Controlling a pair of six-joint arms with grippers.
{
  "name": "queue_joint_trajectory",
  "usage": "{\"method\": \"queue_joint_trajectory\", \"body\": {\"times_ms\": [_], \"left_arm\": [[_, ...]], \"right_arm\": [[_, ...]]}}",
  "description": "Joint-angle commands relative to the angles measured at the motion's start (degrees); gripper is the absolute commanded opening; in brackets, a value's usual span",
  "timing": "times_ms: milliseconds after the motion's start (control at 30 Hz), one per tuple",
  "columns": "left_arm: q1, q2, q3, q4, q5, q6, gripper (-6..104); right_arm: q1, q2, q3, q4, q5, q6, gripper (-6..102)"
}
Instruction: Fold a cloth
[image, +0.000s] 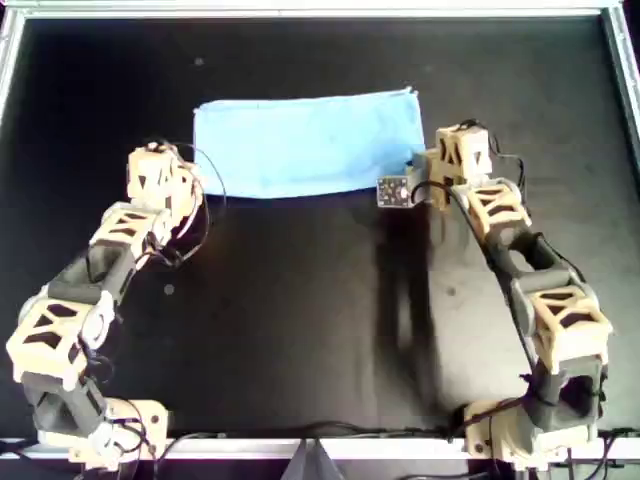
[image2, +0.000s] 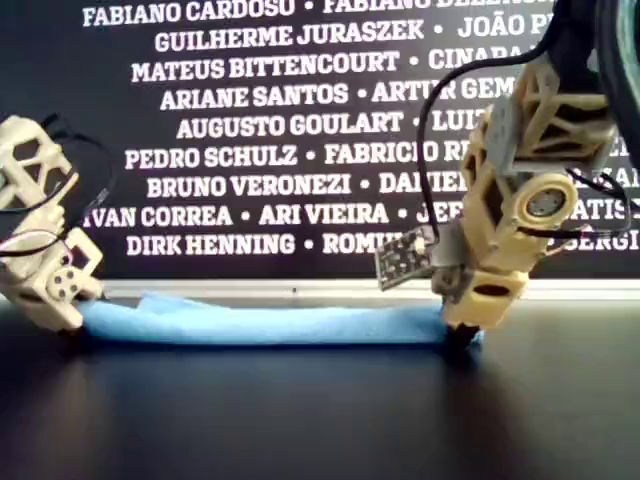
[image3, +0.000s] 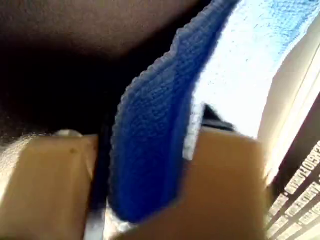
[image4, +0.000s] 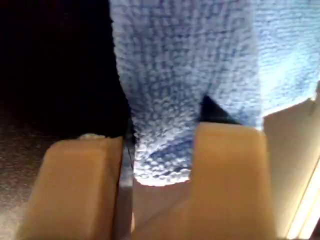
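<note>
Overhead view: both arm bases sit at the lower edge, nearest the camera, on the black bench (image: 300, 330). Farther up lies the cloth (image: 305, 143), a light blue rectangle, wider than deep, already doubled into a flat band. The left gripper (image: 185, 190) meets its lower left corner in this view; the right gripper (image: 420, 172) meets its lower right corner. Taking hold of both near corners appears intended to let the near edge be carried across as one line for another fold.

Exterior view: the cloth (image2: 260, 322) lies low on the bench as a long flat strip. The left gripper (image2: 70, 318) stands at its end on the exterior view's left, the right gripper (image2: 462, 335) at the other end. A printed name wall (image2: 260, 150) stands behind.

Left wrist view: the jaws of the left gripper (image3: 150, 185) stand open on either side of a doubled cloth (image3: 150, 150) edge, which shows a fine knit texture.

Right wrist view: the jaws of the right gripper (image4: 160, 170) stand open around a cloth (image4: 185, 75) corner; the pile looks soft and nubby.
</note>
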Motion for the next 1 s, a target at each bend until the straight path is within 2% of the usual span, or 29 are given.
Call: {"method": "queue_joint_trajectory", "body": {"times_ms": [0, 133, 200, 367, 600, 667, 967], "left_arm": [[-1.5, 1.4, -1.3, -0.7, 0.6, -0.4, 28], [-1.5, 1.6, -1.4, -0.7, 0.6, -0.5, 5], [-1.5, 1.6, -1.3, -0.7, 0.6, -0.5, -3], [-1.4, 1.6, -0.2, -0.7, 0.5, -0.6, -2], [-1.5, 3.9, 0.9, -0.6, 0.5, -0.6, -2], [-1.5, 6.1, 3.9, -0.6, 0.5, 0.4, -2], [-1.4, 22.6, 19.5, -0.6, 0.6, 0.4, -1]], "right_arm": [[-0.7, 1.2, -3.8, 0.7, -0.5, 0.35, 32], [-0.6, 1.2, -3.9, 0.7, -0.5, 0.35, 17], [-0.7, 1.2, -3.9, 0.7, -0.5, 0.35, 11], [-0.8, 1.8, -3.1, 0.7, -0.5, 0.35, -2], [-0.8, 5.8, 0.7, 0.8, -0.5, 0.35, -2], [-0.5, 8.5, 4.0, 0.8, -0.5, 0.35, -2], [-0.2, 24.8, 22.2, 0.8, -0.5, 0.35, -2]]}}
